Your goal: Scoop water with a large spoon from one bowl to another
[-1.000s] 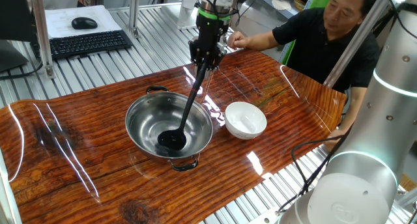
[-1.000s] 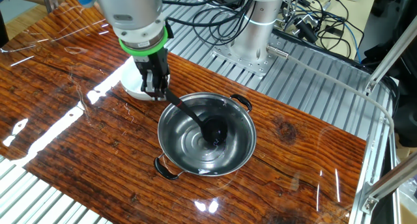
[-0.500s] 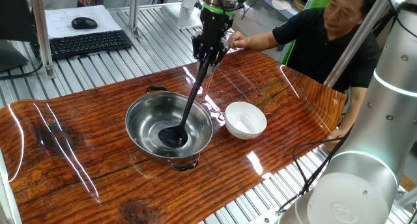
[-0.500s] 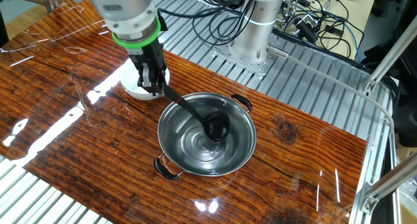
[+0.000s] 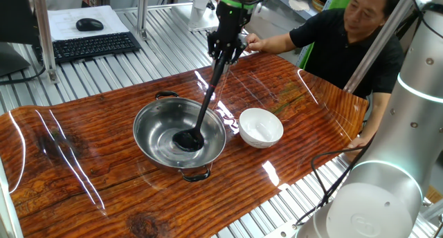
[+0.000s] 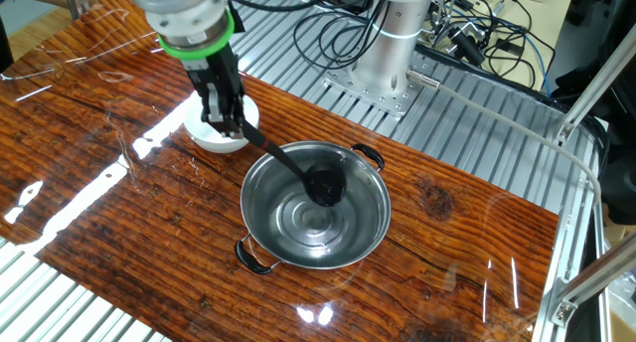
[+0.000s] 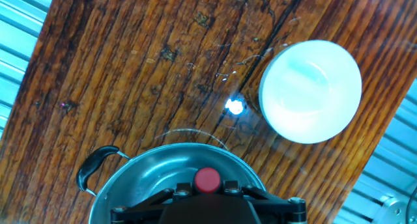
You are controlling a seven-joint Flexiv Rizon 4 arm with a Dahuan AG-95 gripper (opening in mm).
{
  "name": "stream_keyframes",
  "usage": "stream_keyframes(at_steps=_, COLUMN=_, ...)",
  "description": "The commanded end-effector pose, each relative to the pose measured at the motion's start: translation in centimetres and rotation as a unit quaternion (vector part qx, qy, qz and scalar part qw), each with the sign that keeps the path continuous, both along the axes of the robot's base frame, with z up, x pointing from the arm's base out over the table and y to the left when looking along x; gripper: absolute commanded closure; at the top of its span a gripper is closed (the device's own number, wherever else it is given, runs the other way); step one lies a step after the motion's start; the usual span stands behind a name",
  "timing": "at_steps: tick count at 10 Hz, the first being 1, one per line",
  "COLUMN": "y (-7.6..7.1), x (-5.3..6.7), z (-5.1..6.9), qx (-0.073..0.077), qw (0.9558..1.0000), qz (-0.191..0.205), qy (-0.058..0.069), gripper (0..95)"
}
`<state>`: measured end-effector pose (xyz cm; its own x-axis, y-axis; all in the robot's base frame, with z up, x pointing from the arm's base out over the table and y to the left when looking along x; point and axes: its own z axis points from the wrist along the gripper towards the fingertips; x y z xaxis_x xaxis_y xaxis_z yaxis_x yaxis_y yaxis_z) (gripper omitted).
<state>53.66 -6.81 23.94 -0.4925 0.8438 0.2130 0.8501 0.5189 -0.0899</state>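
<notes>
My gripper (image 5: 226, 52) is shut on the top of the black ladle's thin handle (image 5: 210, 95) and holds it slanted down into the steel bowl (image 5: 149, 120). The ladle's round cup (image 5: 187, 139) hangs inside the bowl, just above its bottom; it also shows in the other fixed view (image 6: 326, 186), with the gripper (image 6: 227, 120) and the steel bowl (image 6: 370, 223). The small white bowl (image 5: 261, 126) stands on the table just right of the steel bowl and shows in the hand view (image 7: 310, 91). Water is too clear to make out.
A man (image 5: 349, 41) sits at the table's far right edge, hand on the wood near the gripper. A keyboard (image 5: 90, 46) and mouse lie behind the table. My own arm (image 5: 387, 169) stands at the right. Cables (image 6: 437, 44) lie beyond the table.
My gripper has risen and shifted toward the white bowl, lifting the ladle's cup up off the bottom of the steel bowl. The bowls have not moved.
</notes>
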Motion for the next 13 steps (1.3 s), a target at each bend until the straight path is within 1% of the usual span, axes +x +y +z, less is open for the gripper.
stream_keyframes(at_steps=1, y=-0.1, x=-0.2, z=0.3, qx=-0.005, qw=1.0, qz=0.006, qy=-0.004, gripper=95.0)
stream_keyframes(at_steps=4, y=0.0, x=-0.3, z=0.5, qx=0.004, qw=0.9998, qz=0.017, qy=-0.005, gripper=95.0)
stream_keyframes(at_steps=7, y=0.8, x=-0.2, z=0.8, qx=0.005, qw=0.9993, qz=0.037, qy=-0.002, gripper=95.0)
stream_keyframes(at_steps=10, y=1.5, x=-0.2, z=1.1, qx=0.017, qw=0.9969, qz=0.077, qy=-0.004, gripper=95.0)
stream_keyframes(at_steps=12, y=1.9, x=-0.2, z=1.3, qx=0.019, qw=0.995, qz=0.098, qy=-0.006, gripper=95.0)
stream_keyframes(at_steps=13, y=2.0, x=-0.2, z=1.3, qx=0.021, qw=0.9933, qz=0.114, qy=-0.004, gripper=95.0)
